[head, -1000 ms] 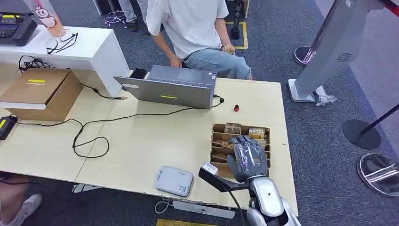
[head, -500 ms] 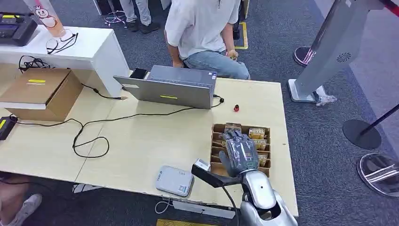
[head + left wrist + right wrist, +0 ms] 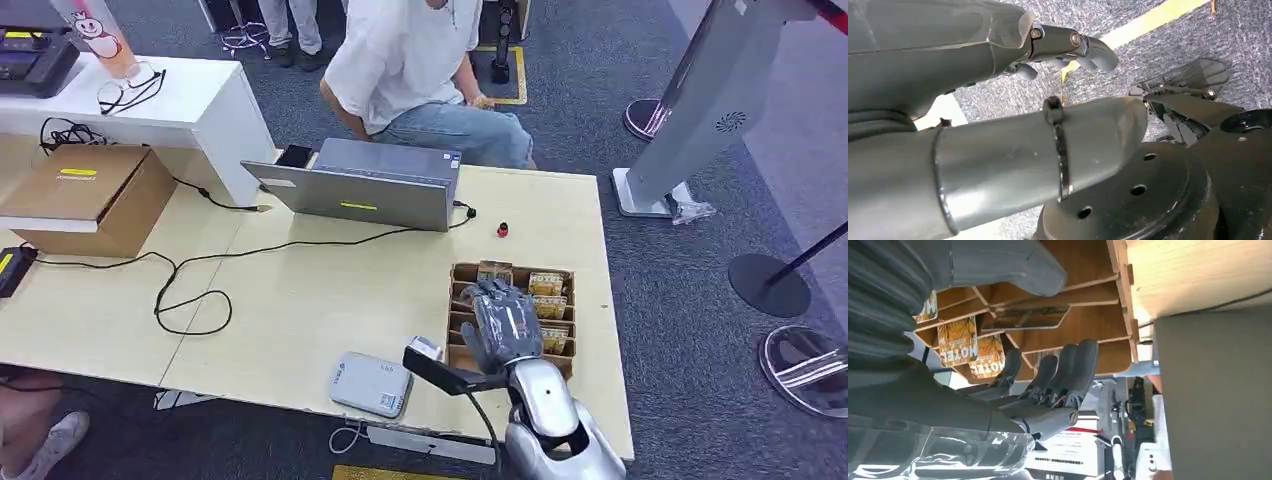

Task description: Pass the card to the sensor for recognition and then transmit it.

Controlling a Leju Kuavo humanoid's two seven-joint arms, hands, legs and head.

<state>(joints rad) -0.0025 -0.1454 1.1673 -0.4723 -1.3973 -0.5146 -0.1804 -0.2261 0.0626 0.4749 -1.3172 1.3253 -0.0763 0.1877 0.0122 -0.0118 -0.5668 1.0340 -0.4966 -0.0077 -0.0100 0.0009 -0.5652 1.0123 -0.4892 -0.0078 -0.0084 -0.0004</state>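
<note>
Head view, right hand: I see my right hand (image 3: 510, 325) poised over the brown cardboard slotted card box (image 3: 461, 272) at the right end of the pale wooden desk (image 3: 300, 300), fingers bent, palm down, nothing in it.
Head view, cards: the yellow-and-brown printed cards (image 3: 546, 284) stand in the box's far slots, just beyond and to the right of my fingers; I cannot tell whether any fingertip touches one.
Head view, sensor: the flat grey rounded card reader (image 3: 371, 384) lies near the desk's front edge, to the left of the box and apart from it.
Head view, surroundings: a grey open laptop (image 3: 360, 185) sits at the far edge, a black cable (image 3: 190, 275) loops across the desk, a small red button (image 3: 502, 231) lies beyond the box, and a person in a white shirt (image 3: 400, 50) sits behind the laptop.
Right wrist view, hand: my dark fingers (image 3: 1075, 370) bend toward the thumb over the box's cardboard dividers (image 3: 1058, 295), gripping nothing.
Right wrist view, cards: cards (image 3: 958, 340) printed "MOTEL" stand in slots close by the fingers, not in my grasp.
Left wrist view, left hand: my left hand (image 3: 998, 90) hangs over grey carpet (image 3: 1168, 45) with a yellow line, fingers loosely bent, empty.
</note>
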